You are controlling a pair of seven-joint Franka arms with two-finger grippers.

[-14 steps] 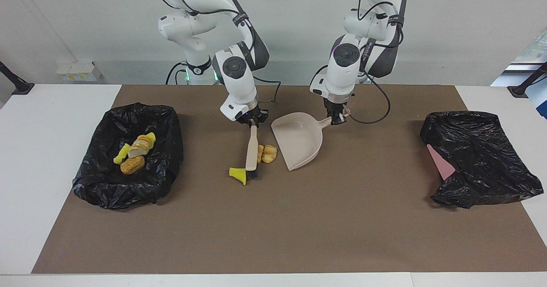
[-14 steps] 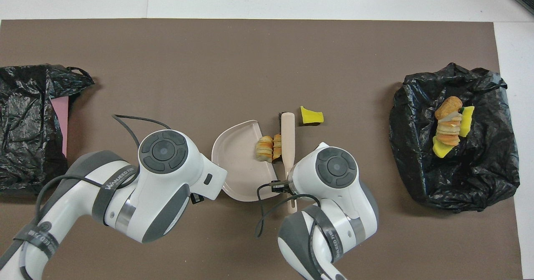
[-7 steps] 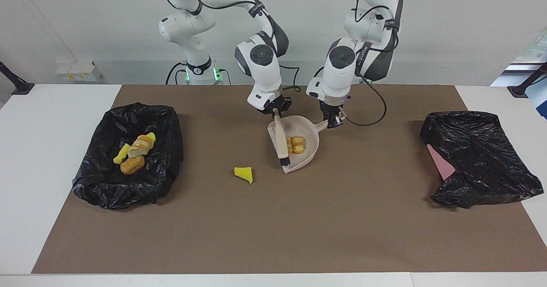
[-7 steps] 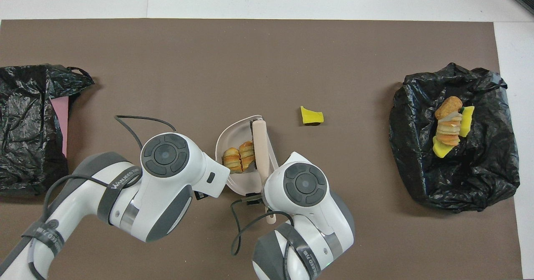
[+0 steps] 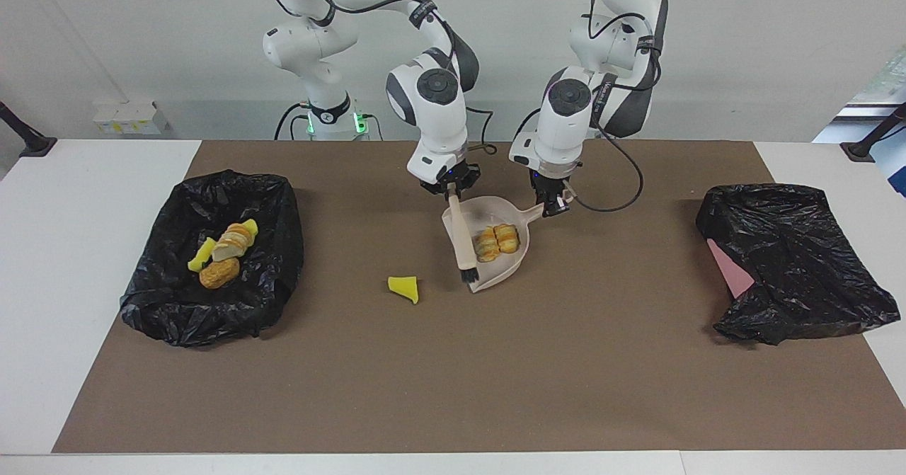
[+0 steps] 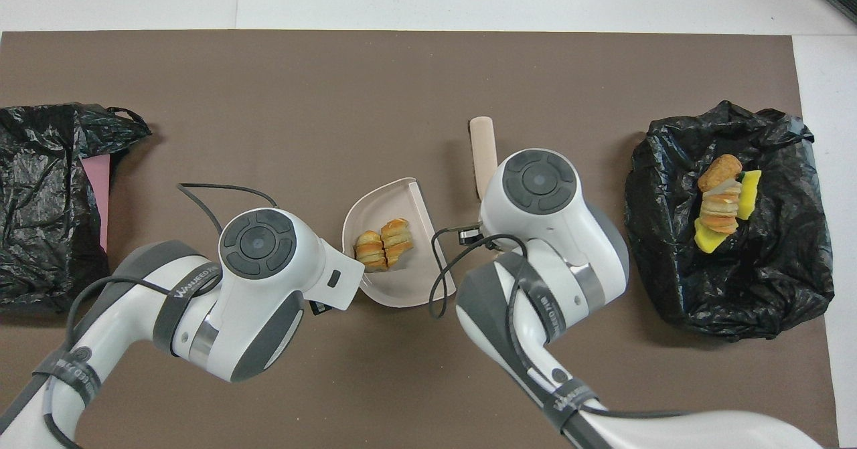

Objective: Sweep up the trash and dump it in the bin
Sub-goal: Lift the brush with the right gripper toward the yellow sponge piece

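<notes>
Holding the brush (image 5: pixel 462 238) by its handle top, the right gripper (image 5: pixel 451 186) has its fingers pinched on it, bristles raised off the mat to the side of the dustpan's open lip, likely on the way to sweep the yellow chunk. The left gripper (image 5: pixel 554 204) has its fingers clamped on the dustpan's handle, keeping the pan mouth turned toward the right arm's end of the surface. Two bread rolls (image 5: pixel 497 241) lie inside the pan. One yellow chunk (image 5: pixel 404 288) sits unswept on the mat, between the pan and the black-lined bin (image 5: pixel 279 248), which holds more trash (image 5: pixel 225 252).

A second ago the rolls lay on the mat beside the pan's lip with the brush against them; since then the brush has pushed them in.
</notes>
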